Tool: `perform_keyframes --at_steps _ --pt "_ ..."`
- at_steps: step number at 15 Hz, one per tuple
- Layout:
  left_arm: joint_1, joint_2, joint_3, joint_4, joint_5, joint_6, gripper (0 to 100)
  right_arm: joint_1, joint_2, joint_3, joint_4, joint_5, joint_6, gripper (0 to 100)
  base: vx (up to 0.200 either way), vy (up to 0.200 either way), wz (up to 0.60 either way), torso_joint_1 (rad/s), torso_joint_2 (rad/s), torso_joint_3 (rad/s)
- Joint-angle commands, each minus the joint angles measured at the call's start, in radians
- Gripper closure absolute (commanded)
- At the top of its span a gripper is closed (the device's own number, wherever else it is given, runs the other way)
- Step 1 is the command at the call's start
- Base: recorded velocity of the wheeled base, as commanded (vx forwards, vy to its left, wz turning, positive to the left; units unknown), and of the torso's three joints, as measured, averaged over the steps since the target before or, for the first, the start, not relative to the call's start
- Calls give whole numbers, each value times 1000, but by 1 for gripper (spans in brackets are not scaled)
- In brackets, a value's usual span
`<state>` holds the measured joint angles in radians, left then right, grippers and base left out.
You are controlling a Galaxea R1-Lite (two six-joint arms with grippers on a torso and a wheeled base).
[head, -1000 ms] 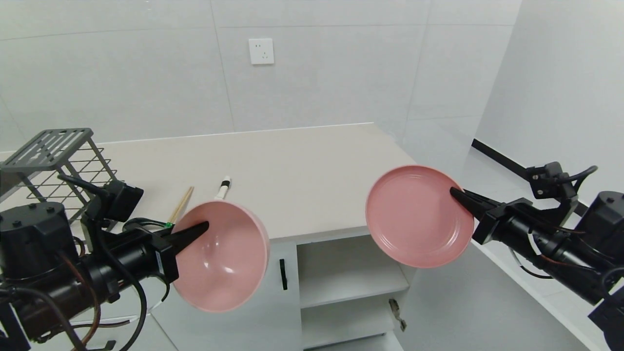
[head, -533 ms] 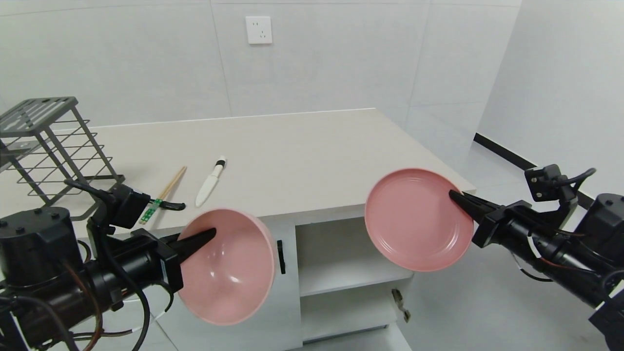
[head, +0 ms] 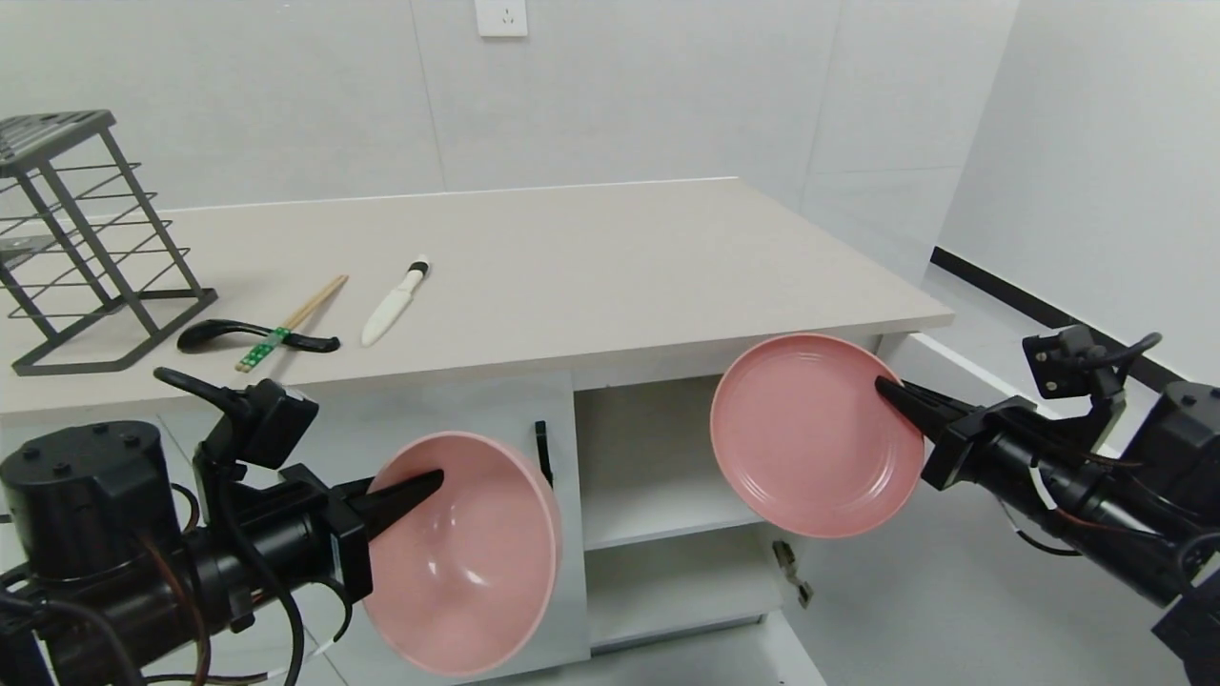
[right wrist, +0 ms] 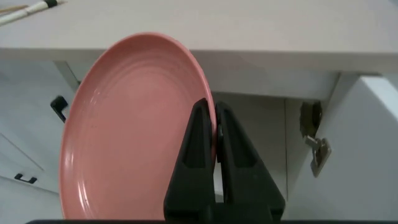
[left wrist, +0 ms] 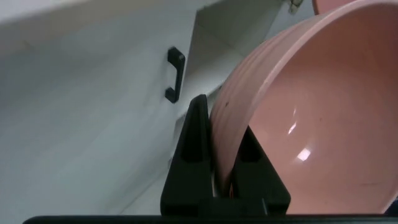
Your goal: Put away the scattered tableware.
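Stowing step, I judge: the left gripper pinches the rim of a deep pink bowl, and the right gripper pinches that of a round pink plate, both held before the open white cabinet. Next calls for easing them onto a shelf.

You are operating in a kitchen. Confirm this by the fittings: large pale wall tiles with a wall socket, and a beige table over white cabinets, one compartment open and shelved. A dark wire rack stands on the table. Chopsticks, a black spoon and a white knife lie near it. A pink bowl and a pink plate complete the tableware.
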<state>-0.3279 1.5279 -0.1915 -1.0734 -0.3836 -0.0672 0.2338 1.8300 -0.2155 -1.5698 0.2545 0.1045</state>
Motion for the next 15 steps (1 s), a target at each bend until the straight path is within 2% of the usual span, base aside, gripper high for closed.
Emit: perform_keyframes --at_steps 1,3,8,9,11,12,13,15 --pt "-11 14 1 -3 0 0 100 1 3 1 -1 0 0 100 0 0 0 -246 442 193" --pt "-16 26 23 -22 0 3 100 7 3 2 -1 0 0 100 0 0 0 -249 437 193" --pt "-31 110 76 -166 0 10 100 7 12 4 -1 0 0 100 0 0 0 -254 347 133" --pt "-23 149 106 -229 3 44 100 9 14 5 -1 0 0 100 0 0 0 -246 364 119" --pt "-20 202 136 -286 6 116 100 16 25 12 -1 0 0 100 0 0 0 -122 273 120" --pt "-20 239 164 -346 6 164 100 33 32 21 -1 0 0 100 0 0 0 -51 271 46" --pt "-22 253 181 -398 3 172 100 59 41 25 -1 0 0 100 200 0 0 -17 232 32" --pt "-26 256 188 -439 9 173 100 96 51 44 -1 0 0 100 200 0 0 -10 107 39"
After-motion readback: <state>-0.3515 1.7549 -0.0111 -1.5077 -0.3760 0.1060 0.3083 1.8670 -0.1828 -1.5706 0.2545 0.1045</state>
